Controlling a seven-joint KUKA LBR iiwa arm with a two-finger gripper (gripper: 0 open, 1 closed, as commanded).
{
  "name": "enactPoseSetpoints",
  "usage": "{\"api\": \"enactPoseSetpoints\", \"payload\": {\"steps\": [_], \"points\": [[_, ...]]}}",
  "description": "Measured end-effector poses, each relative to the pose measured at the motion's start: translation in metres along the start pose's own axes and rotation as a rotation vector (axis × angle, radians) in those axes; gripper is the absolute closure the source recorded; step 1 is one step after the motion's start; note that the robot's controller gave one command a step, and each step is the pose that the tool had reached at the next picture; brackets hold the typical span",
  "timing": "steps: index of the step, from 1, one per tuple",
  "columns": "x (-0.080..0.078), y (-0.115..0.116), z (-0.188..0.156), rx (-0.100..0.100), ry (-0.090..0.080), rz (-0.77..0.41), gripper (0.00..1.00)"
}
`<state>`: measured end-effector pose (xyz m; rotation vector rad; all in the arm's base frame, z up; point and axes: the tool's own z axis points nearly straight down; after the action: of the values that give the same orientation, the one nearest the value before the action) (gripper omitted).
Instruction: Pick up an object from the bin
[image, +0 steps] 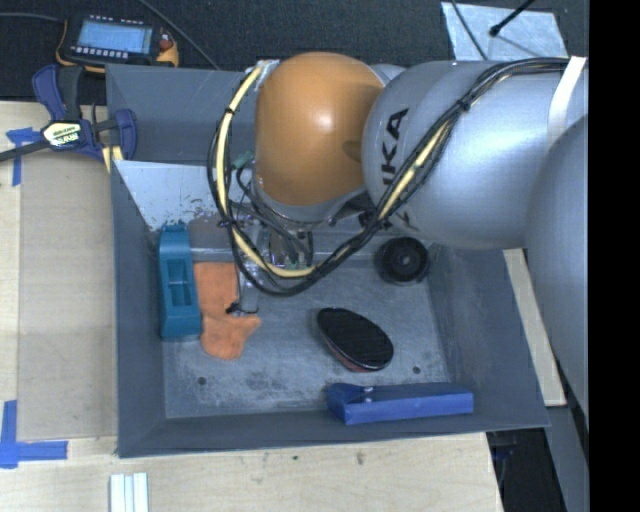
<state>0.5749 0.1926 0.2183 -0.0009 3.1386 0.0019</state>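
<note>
My gripper (243, 298) hangs below the orange dome at the bin's left middle, down on the right edge of a soft orange thing (216, 300). That orange thing lies flat on the bin floor, with a rounded lobe toward the front. A blue block-shaped thing (177, 283) with openings in its top lies right beside it on the left, along the bin's left wall. Whether the gripper has hold of the orange thing is hidden.
A black oval thing (354, 338) lies at the floor's middle. A black round wheel-like thing (402, 260) sits behind it, under the arm. A long blue bar (400, 402) lies along the front wall. The arm covers the bin's back right.
</note>
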Motion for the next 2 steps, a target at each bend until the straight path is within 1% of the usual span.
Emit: {"api": "enactPoseSetpoints", "payload": {"steps": [1, 2], "points": [[0.017, -0.003, 0.065, -0.002, -0.003, -0.026, 0.0], [0.023, -0.003, 0.123, 0.001, 0.004, -0.081, 0.0]]}}
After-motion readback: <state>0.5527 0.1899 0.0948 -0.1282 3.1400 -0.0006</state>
